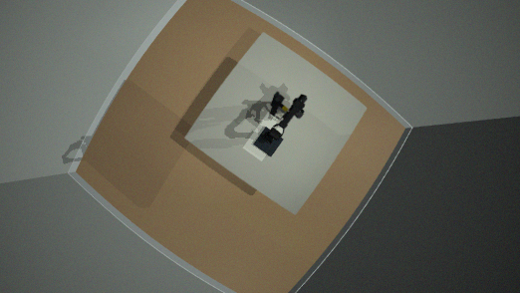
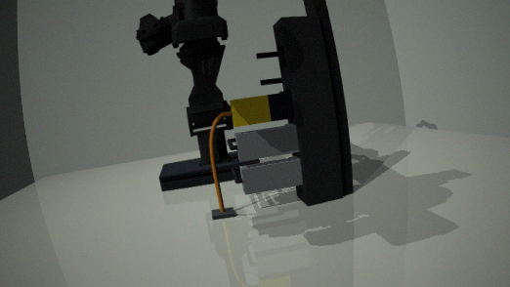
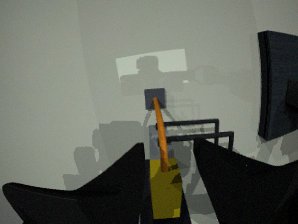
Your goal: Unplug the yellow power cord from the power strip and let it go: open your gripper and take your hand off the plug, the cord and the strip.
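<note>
Plug, a yellow boxy block point(image 1: 285, 108) point(image 2: 250, 110) point(image 3: 165, 192) with its orange cord point(image 2: 212, 146) point(image 3: 160, 125), below the hand point(image 3: 169, 147) by the look of the wrist view, and lined up with the gap between its black fingertips. Long axis running left to right in the exterior view, square off the tall black power strip point(image 1: 277, 100) point(image 2: 318, 112), with the strip to the right and the cord leaving on the left. Same axis nearly upright in the wrist view, one finger on the left and one on the right, so well set, probably, for closing across the width. Not gripped: hand partly open, with nothing held. Fingertips not to be made out in the top or exterior view, so height over the plug hard to tell. Plug end apparently seated in the strip, above two grey blocks point(image 2: 269, 142); cord curving down to a small dark block point(image 2: 223, 213) point(image 3: 155, 99) on the pale surface point(image 1: 319, 154) point(image 2: 122, 234) point(image 3: 40, 90). Next, likely: lower along both sides of the plug, close, then pull left in the exterior view, straight away from the strip. Main risk: catching the thin black loops point(image 3: 190, 121) to the right in the wrist view.
</note>
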